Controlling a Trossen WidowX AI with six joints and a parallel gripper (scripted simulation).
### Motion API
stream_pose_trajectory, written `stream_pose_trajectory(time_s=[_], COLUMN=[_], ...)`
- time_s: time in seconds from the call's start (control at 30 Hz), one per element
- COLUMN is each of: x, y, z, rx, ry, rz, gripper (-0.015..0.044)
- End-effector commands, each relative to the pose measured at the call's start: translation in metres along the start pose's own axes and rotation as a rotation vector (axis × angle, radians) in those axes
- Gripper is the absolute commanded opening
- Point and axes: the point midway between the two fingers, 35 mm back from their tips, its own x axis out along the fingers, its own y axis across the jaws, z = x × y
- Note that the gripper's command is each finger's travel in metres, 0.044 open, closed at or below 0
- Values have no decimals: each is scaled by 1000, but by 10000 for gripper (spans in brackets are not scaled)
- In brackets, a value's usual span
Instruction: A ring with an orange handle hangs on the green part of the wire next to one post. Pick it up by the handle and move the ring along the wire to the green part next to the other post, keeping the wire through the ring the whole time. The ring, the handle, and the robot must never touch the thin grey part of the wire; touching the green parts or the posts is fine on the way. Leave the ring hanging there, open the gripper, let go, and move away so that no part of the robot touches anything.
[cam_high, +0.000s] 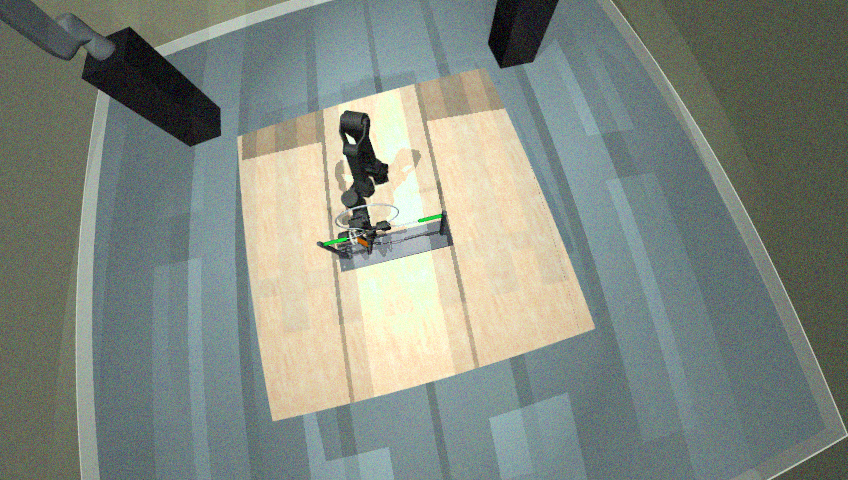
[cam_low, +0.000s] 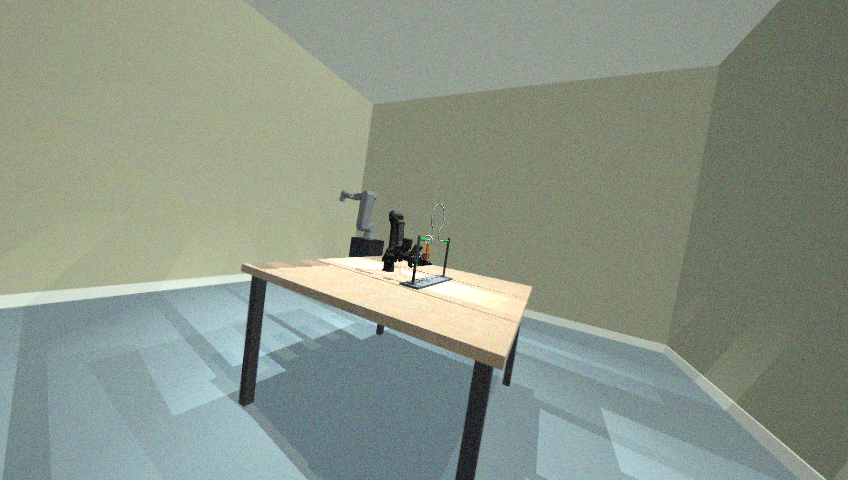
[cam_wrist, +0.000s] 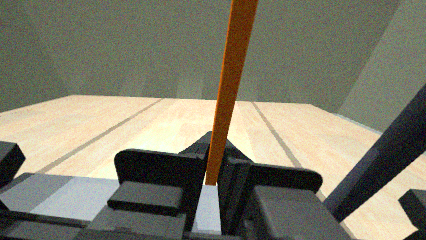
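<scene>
From the top, I see the ring (cam_high: 359, 236) near the first green part (cam_high: 336, 240). Exterior: the grey wire loop (cam_low: 438, 218) rises high; tilting could touch it. Wrist: my jaws clench the orange handle (cam_wrist: 230, 90).

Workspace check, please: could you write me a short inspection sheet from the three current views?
Surface: light wooden table on dark legs, carrying the grey base plate.
Job's things: wire loops between two posts, green at both ends; orange handle stands nearly upright; ring sits near the green part at the arm's side.
Clutter: nothing seen.
Grippers: gripper shut on the orange handle, near its lower end.
Cables: nothing seen.
Surroundings: olive walls, blue-grey floor, dark stands beside the table, one carrying a grey arm.
</scene>
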Motion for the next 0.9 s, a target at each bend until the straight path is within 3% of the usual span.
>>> stream_pose_trajectory(time_s=[0.0,0.87], x=[-1,-5], y=[9,90], z=[0,22], rx=[37,515], ry=[0,24], rz=[4,55], gripper=[-150,-150])
